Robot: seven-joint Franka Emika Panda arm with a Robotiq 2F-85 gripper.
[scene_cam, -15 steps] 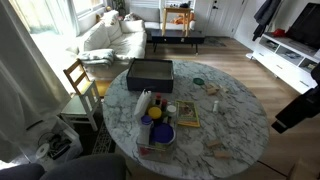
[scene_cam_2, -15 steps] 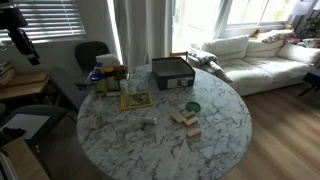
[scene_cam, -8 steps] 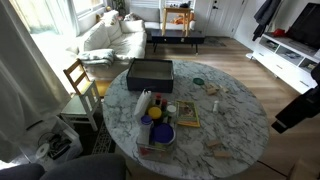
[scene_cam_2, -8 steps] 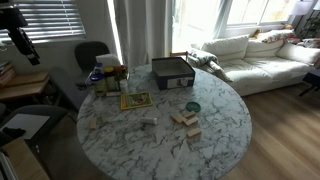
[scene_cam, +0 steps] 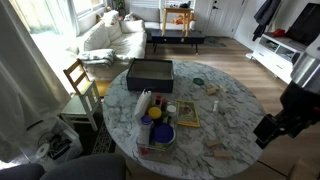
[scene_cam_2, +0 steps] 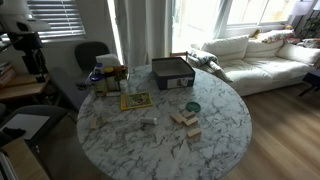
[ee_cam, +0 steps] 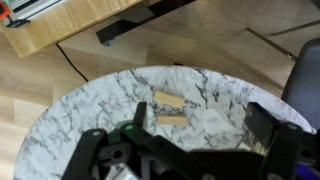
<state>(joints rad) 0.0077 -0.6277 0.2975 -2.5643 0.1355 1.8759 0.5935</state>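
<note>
Wrist view: wide-spread gripper (ee_cam: 180, 148) above marble table (ee_cam: 80, 122) rim, wooden blocks (ee_cam: 168, 104) near.

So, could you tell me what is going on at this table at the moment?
A Franka arm holds its gripper open and empty near the edge of the round marble table, touching nothing. In the wrist view, the wooden blocks on the tabletop are the things nearest to it. Further across, a dark box and a cluster of bottles stand apart from it.

open tabletop (scene_cam_2: 222, 140) surrounds the wooden blocks (scene_cam_2: 184, 118); bottles (scene_cam_2: 108, 78) and black box (scene_cam_2: 172, 72) crowd one edge.
</note>
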